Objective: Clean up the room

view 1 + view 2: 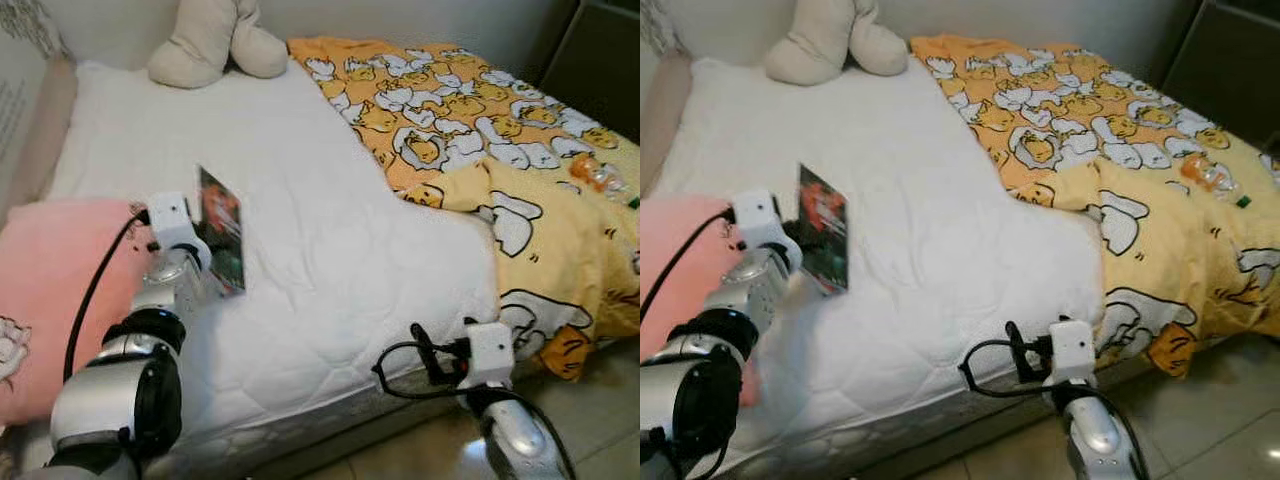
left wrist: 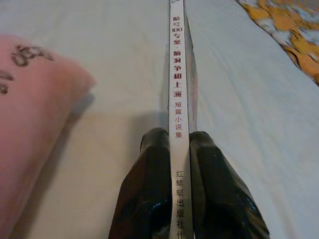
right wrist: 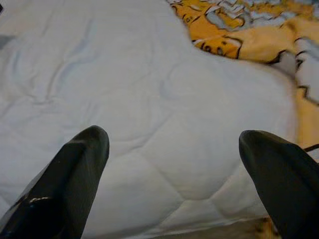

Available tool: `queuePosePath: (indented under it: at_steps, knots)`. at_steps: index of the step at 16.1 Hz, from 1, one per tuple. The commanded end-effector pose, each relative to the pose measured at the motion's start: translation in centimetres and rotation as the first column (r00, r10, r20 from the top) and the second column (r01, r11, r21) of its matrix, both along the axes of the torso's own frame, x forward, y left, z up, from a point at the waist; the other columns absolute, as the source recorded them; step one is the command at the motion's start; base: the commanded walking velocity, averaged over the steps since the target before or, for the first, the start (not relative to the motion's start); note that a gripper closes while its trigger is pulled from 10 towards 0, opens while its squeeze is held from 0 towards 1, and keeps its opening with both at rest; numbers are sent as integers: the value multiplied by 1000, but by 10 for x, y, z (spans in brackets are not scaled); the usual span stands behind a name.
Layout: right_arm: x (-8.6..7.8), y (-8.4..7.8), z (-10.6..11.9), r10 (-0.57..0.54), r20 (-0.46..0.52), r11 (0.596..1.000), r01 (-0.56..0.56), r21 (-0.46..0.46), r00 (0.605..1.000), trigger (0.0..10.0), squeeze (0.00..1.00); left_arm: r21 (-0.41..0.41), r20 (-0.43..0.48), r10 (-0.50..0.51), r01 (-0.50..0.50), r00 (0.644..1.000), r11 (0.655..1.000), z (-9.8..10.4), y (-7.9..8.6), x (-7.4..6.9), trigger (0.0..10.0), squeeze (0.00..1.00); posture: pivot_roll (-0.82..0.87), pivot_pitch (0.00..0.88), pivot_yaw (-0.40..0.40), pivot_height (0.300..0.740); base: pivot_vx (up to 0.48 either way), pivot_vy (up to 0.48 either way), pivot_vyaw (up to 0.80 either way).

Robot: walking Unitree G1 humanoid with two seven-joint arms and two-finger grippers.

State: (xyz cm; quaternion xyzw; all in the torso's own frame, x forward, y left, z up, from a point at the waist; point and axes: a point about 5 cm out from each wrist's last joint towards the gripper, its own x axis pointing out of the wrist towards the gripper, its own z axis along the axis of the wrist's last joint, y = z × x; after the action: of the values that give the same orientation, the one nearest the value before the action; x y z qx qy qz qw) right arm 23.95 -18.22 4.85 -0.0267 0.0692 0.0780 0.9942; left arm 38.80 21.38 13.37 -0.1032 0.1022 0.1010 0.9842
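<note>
A thin book point(image 1: 222, 232) with a dark, colourful cover stands on edge above the white mattress point(image 1: 330, 250), near the bed's left side. My left gripper point(image 2: 178, 144) is shut on its white spine point(image 2: 177, 74), which carries red Chinese lettering. My right gripper point(image 3: 174, 144) hangs open at the bed's front edge, with only mattress between its fingers point(image 3: 79, 169). Its white wrist point(image 1: 490, 355) sits low by the mattress corner. A plastic bottle point(image 1: 598, 174) with orange liquid lies on the duck-print blanket at the far right.
A pink pillow point(image 1: 50, 290) lies at the bed's left edge beside my left arm. A beige plush toy point(image 1: 215, 40) rests at the head. The yellow duck-print blanket point(image 1: 480, 130) covers the right half and hangs over the front. Tiled floor point(image 1: 590, 420) lies at front right.
</note>
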Motion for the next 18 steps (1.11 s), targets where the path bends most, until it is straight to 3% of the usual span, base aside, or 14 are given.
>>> queuePosePath:
  at_steps: [1, 5, 7, 9, 12, 15, 16, 18]
  knots:
    - [-3, -6, 3, 1, -2, 1000, -1, -9, 1000, 10000, 0, -24, 29, 40, -39, 999, 999, 9, 2, 3, 0, 0, 41, 122, -63, 740, 0, 0, 0]
    - [-10, -8, 6, 32, -21, 999, -32, -13, 999, 10000, 0, -87, -104, 49, -58, 993, 995, -17, 9, -7, 0, 0, 31, 162, -86, 740, 0, 0, 0]
    - [-7, 13, 22, 169, 31, 982, -171, 86, 985, 10000, 0, -71, -139, 67, -78, 988, 994, -21, 24, -13, 0, 0, 43, 168, -90, 740, 0, 0, 0]
    - [-1, 39, 35, 342, 51, 924, -345, 166, 938, 10000, 0, -41, -155, 99, -106, 983, 993, -22, 42, -19, 0, 0, 67, 162, -94, 740, 0, 0, 0]
    - [5, 49, 32, 406, 20, 894, -401, 198, 914, 10000, 0, 13, -251, 69, -68, 966, 998, -34, 52, -29, 0, 0, 110, 153, -109, 740, 0, 0, 0]
    - [5, 52, 30, 431, 1, 882, -421, 212, 903, 10000, 0, 93, -189, 113, -96, 975, 991, -17, 75, -29, 0, 0, 126, 142, -108, 740, 0, 0, 0]
    - [4, 52, 30, 433, -3, 881, -422, 214, 902, 10000, 0, 116, -180, 105, -85, 978, 990, -14, 76, -28, 0, 0, 128, 141, -107, 740, 0, 0, 0]
    - [2, 53, 26, 437, -20, 879, -422, 222, 899, 10000, 0, 71, -148, 11, -1, 989, 997, -7, 65, -20, 0, 0, 131, 132, -99, 740, 0, 0, 0]
